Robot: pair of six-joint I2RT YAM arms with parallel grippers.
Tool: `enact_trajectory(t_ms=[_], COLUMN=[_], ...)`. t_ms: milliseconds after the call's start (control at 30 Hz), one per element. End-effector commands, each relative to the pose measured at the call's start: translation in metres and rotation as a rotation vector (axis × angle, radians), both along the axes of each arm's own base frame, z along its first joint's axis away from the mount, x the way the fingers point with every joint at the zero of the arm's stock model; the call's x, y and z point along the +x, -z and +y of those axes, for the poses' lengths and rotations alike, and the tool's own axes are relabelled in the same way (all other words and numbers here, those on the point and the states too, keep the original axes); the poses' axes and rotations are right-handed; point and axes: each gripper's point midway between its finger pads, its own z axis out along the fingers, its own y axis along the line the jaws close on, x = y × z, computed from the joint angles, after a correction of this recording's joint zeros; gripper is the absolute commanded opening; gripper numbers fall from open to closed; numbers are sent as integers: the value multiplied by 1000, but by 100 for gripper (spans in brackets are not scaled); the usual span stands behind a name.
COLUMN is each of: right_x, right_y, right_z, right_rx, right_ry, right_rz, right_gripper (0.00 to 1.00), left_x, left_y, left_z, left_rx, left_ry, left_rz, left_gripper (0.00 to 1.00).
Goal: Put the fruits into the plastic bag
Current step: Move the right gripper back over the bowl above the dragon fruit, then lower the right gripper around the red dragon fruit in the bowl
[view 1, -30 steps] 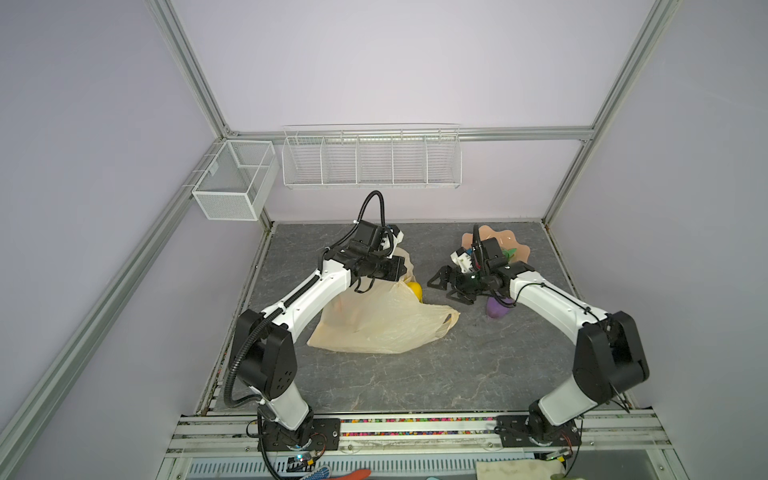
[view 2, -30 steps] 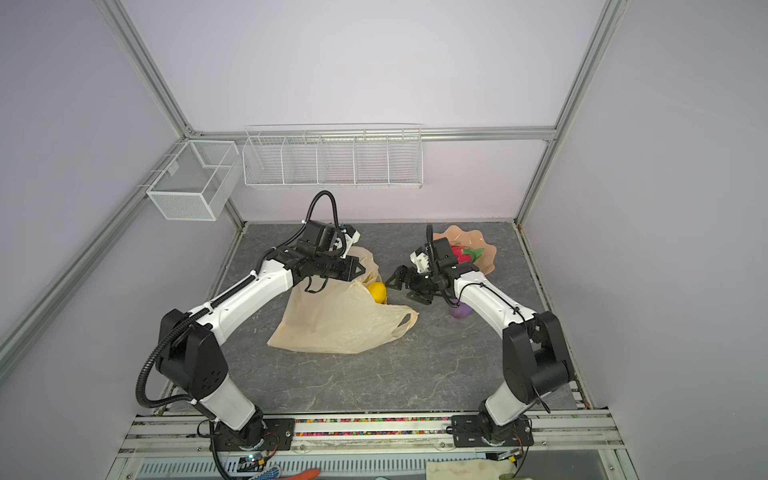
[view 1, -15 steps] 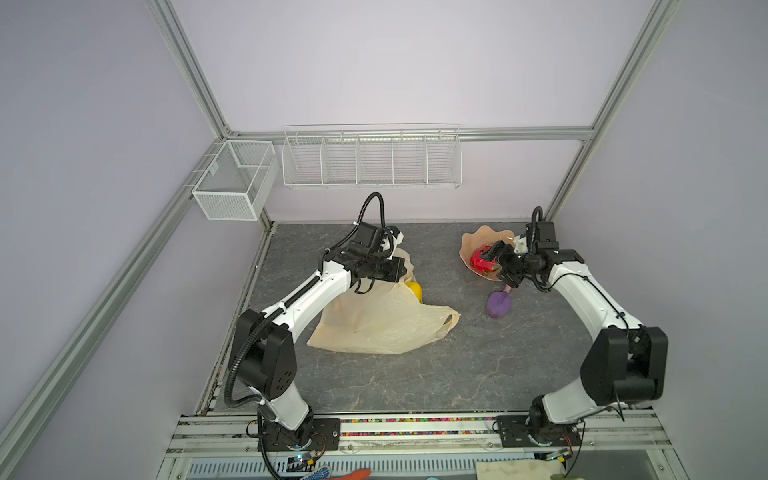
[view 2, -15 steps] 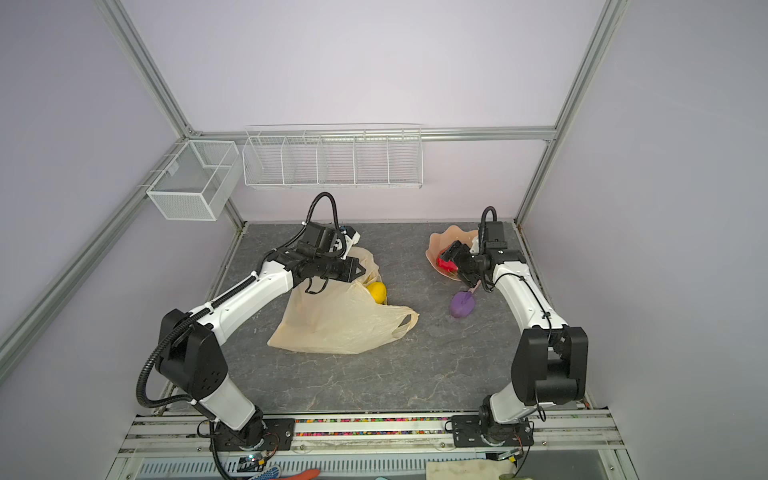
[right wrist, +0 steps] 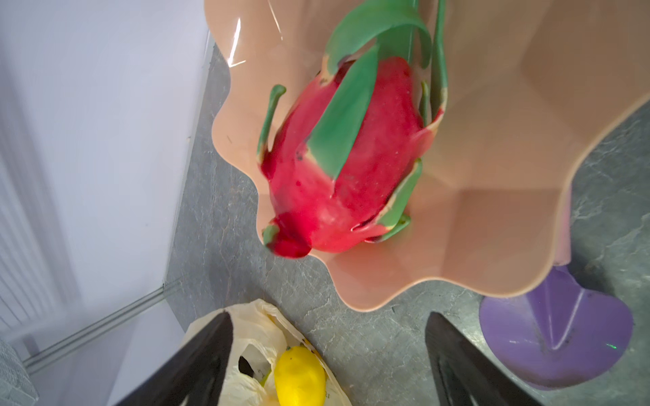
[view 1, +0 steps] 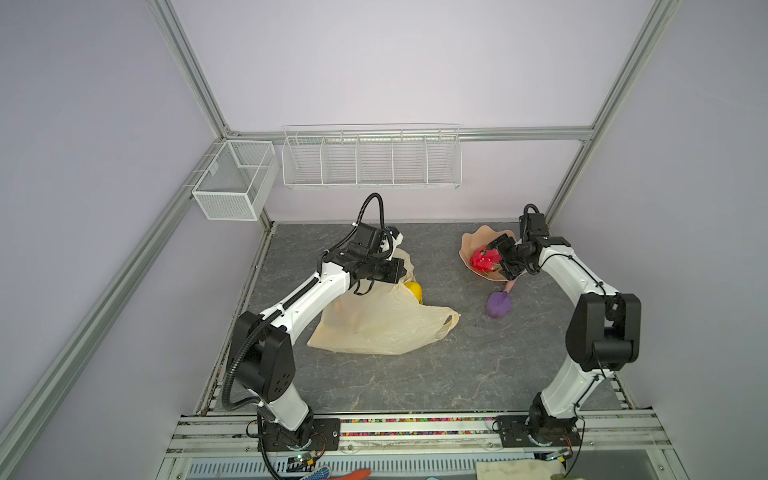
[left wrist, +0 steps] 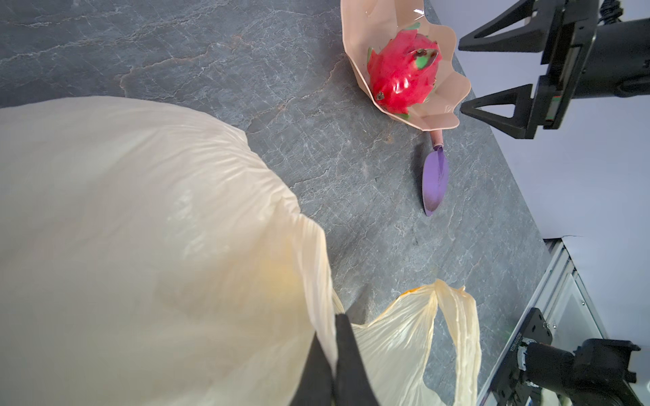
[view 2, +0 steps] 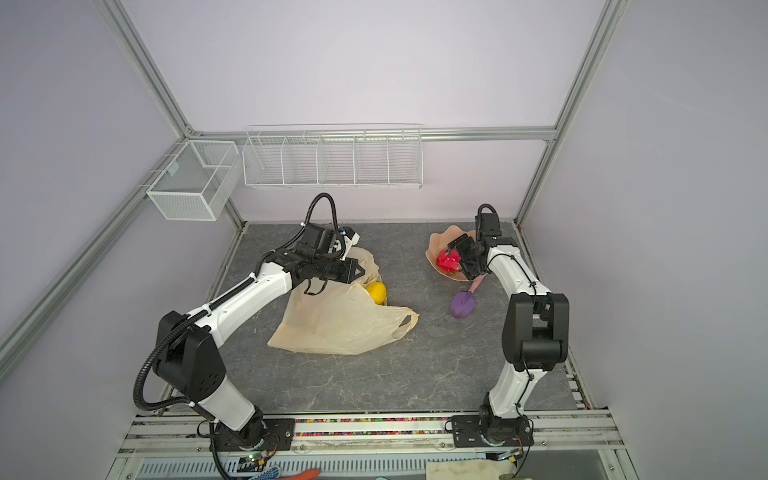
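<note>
The right tool (view 1: 498, 257) stands wide open just short of the dragon fruit (right wrist: 344, 168) lying in the dish (right wrist: 492, 175), while the left tool (left wrist: 336, 327) is clamped on the bag (view 1: 382, 320), a yellow fruit (view 1: 414, 289) at its mouth on the counter (view 1: 415, 374).

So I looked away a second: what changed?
The right gripper swung from the mouth of the plastic bag to the pink dish, open, facing the dragon fruit, holding nothing. The left gripper, shut on the bag, the yellow fruit and the purple scoop stayed put.
</note>
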Motion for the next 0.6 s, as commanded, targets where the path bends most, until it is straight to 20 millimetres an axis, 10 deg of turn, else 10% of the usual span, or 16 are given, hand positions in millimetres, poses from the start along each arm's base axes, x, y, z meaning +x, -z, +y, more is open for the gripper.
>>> enact_trajectory(t_ms=[0,567], right_x=[14,36], right_y=[4,39], right_z=[-4,-5], right_rx=[42,71], right_ry=[100,229], right_rz=[10,57], right_gripper=[88,88], left_x=[-4,-2], left_y=[-9,-6], left_z=[0,0], left_rx=[-18,-17], left_ry=[1,-5], left_rz=[-18,-12], left_gripper=[0,0])
